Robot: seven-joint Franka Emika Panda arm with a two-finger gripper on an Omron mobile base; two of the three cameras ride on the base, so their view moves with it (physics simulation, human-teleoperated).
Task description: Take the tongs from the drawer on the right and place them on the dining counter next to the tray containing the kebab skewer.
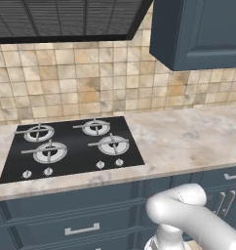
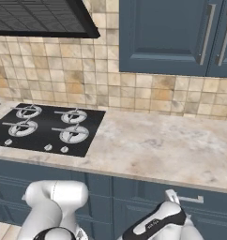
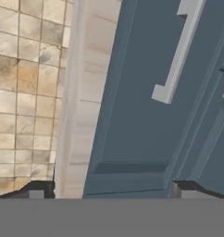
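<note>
- Gripper (image 3: 111, 192) spread wide, holding nothing, tips low in hand view, close before drawer (image 3: 132, 115).
- Navy drawer front with silver handle (image 3: 176, 55) fills frame centre, shut.

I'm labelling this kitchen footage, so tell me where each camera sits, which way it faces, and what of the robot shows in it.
Left base view: behind the arm, on its left, facing the hob and stone worktop; white arm at lower right.
Right base view: behind, on its right, same hob and worktop; arm at lower left.
Hand view: on the hand, rolled sideways, close to a navy drawer front with silver handle; open gripper at bottom.
Both base views share hob, worktop, tiles.
</note>
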